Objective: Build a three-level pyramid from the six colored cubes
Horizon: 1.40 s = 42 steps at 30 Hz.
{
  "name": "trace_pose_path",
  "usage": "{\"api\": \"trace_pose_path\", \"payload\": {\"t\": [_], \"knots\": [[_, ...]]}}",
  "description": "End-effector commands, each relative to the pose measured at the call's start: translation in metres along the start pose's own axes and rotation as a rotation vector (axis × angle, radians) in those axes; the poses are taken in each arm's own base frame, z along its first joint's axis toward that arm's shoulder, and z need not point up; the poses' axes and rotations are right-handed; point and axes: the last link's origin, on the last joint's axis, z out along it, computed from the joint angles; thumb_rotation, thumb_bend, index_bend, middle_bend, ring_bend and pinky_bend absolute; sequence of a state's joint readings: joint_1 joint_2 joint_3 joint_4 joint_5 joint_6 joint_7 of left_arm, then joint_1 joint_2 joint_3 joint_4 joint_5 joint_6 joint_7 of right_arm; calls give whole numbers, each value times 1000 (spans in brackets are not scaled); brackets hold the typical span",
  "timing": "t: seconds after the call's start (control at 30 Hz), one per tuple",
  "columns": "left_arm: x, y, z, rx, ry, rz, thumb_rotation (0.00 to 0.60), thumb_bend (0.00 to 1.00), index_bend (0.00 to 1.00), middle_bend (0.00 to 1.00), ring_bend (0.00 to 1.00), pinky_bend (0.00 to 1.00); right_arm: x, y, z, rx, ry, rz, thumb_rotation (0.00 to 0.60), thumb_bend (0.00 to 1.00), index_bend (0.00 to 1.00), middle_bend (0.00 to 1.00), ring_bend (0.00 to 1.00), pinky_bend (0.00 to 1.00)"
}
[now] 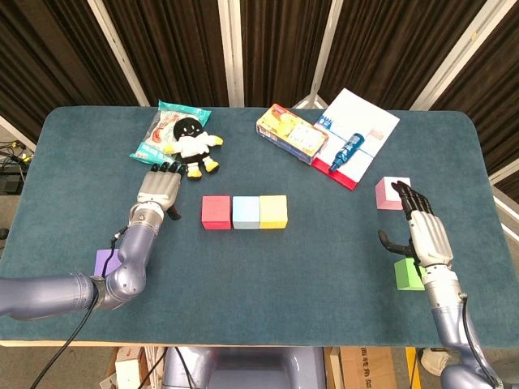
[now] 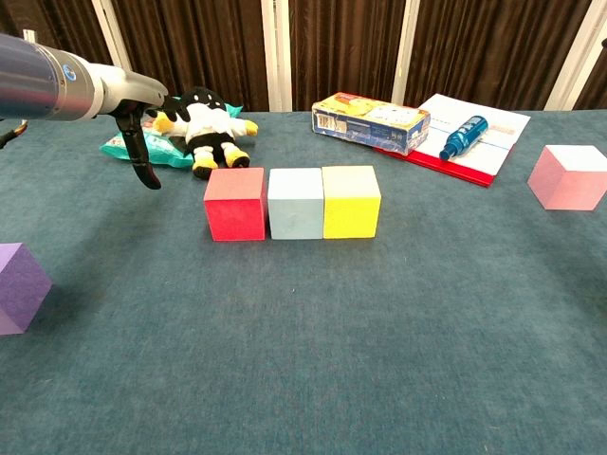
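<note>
we see the red cube [image 1: 215, 212], the light blue cube [image 1: 246, 211] and the yellow cube [image 1: 273, 211] side by side in a touching row mid-table. our left hand [image 1: 159, 190] hovers left of the red cube, apart from it, fingers spread and holding nothing. just behind it lie the plush toy [image 1: 192, 143] and a snack bag [image 1: 166, 134]. the purple cube [image 1: 108, 262] sits near the left front edge, partly behind our left arm. our right hand [image 1: 422, 228] hangs between the pink cube [image 1: 389, 193] and the green cube [image 1: 408, 275], fingers apart, empty. behind the row lie a yellow box [image 1: 291, 133] and a blue bottle [image 1: 346, 151] on a white-and-red booklet [image 1: 365, 121].
</note>
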State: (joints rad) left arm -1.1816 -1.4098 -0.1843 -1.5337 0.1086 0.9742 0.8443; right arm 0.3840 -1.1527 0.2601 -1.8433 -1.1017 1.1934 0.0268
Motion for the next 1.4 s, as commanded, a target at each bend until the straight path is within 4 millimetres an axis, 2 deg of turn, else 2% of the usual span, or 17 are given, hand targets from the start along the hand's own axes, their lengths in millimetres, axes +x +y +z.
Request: {"api": "trace_pose_path", "payload": {"t": [0.03, 0.23, 0.4, 0.7, 1.03, 1.4], "knots": [[-3, 3, 6, 1, 24, 10, 600, 73, 0, 8, 0, 7, 0, 0, 0, -1, 0, 2, 600, 378, 0, 0, 0, 0], [-9, 15, 16, -11, 47, 23, 600, 93, 0, 5, 0, 7, 1, 1, 1, -4, 1, 8, 600, 378, 0, 0, 0, 0], [-17, 27, 20, -33, 59, 37, 600, 189, 0, 0, 0, 7, 1, 3, 2, -15, 3, 19, 600, 379, 0, 0, 0, 0], [-25, 41, 25, -61, 81, 58, 600, 200, 0, 0, 0, 7, 2, 5, 3, -24, 2, 32, 600, 379, 0, 0, 0, 0], [-27, 43, 28, -55, 96, 82, 600, 240, 0, 0, 0, 7, 2, 5, 3, -26, 1, 37, 600, 379, 0, 0, 0, 0], [-35, 45, 31, -56, 82, 83, 600, 241, 0, 0, 0, 7, 1, 6, 3, -32, 1, 38, 600, 379, 0, 0, 0, 0]]}}
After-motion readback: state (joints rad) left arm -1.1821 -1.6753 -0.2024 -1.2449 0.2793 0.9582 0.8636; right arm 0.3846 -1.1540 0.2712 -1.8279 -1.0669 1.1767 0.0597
